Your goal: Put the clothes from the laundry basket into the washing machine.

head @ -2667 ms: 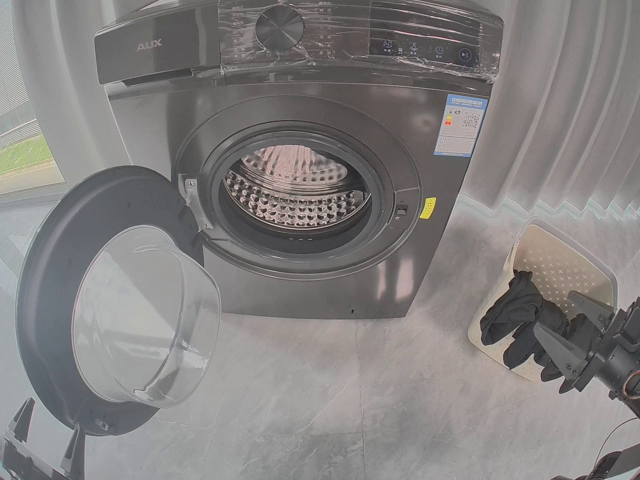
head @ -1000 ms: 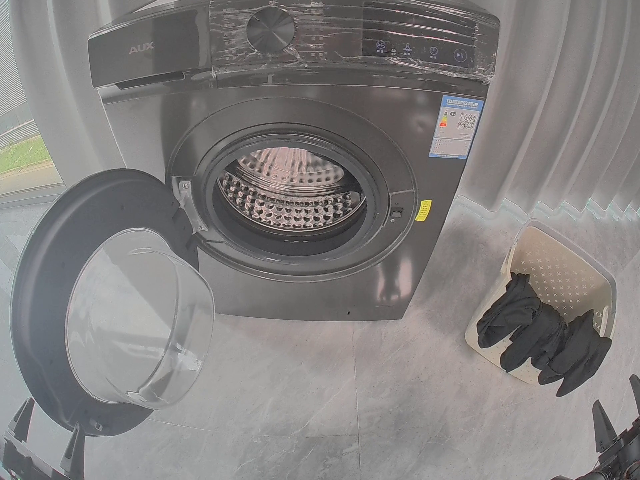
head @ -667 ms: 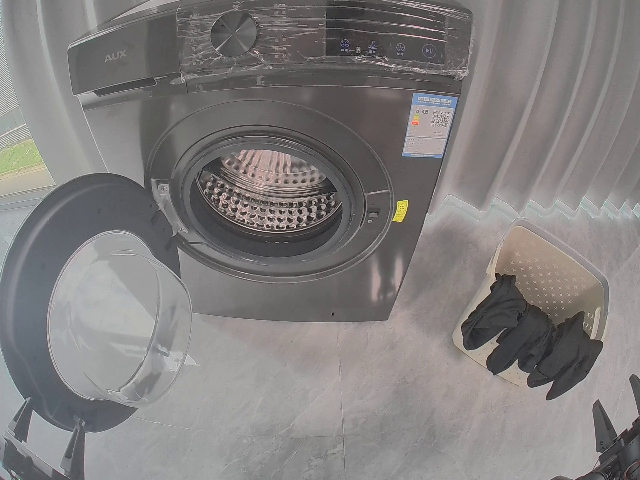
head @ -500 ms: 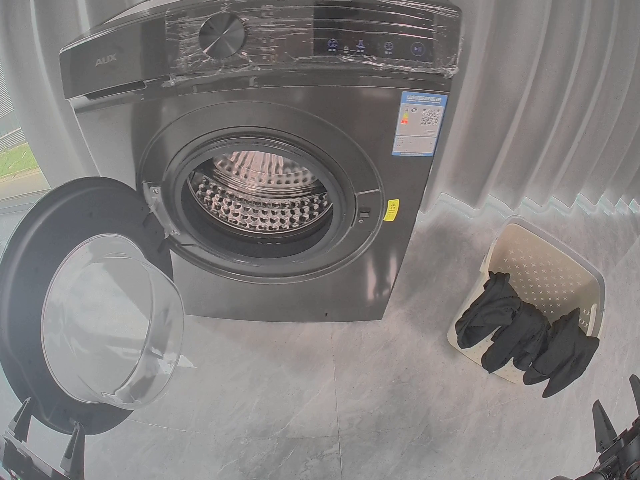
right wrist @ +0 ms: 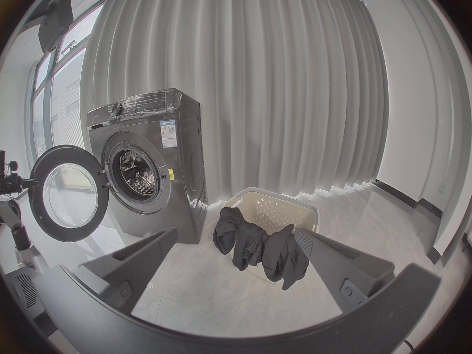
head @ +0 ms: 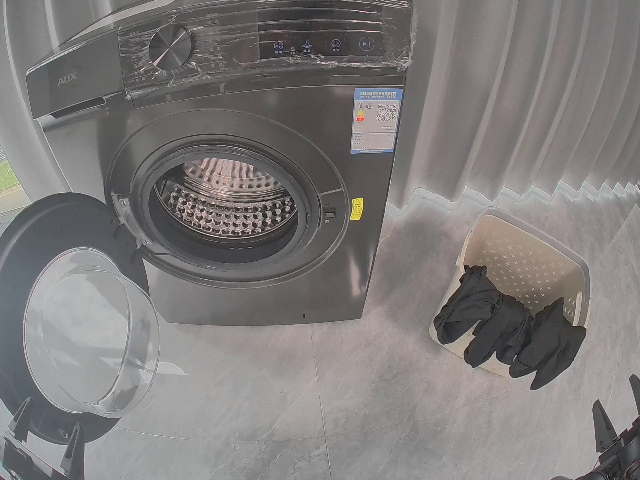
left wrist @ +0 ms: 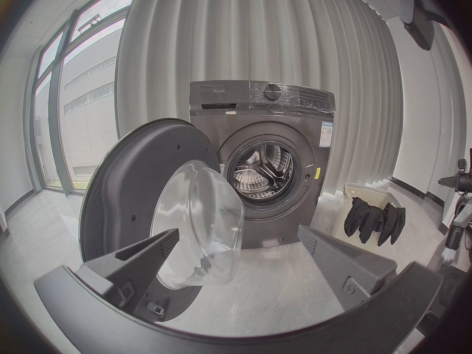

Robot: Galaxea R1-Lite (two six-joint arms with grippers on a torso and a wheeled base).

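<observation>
Grey floor (head: 333, 381), white curtain (head: 533, 68) behind. Saw the washing machine (head: 267, 115) with its round door (head: 40, 235) swung wide. Found black clothes (head: 500, 328) hanging over the near rim of the laundry basket (head: 527, 261), right of the machine. Saw left gripper (left wrist: 237, 232) and right gripper (right wrist: 235, 232) spread wide, holding nothing.

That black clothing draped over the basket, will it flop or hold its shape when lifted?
Probably floppy: the black clothing sags in folds over the laundry basket rim. It likely dangles when lifted and might drag on that rim.
</observation>
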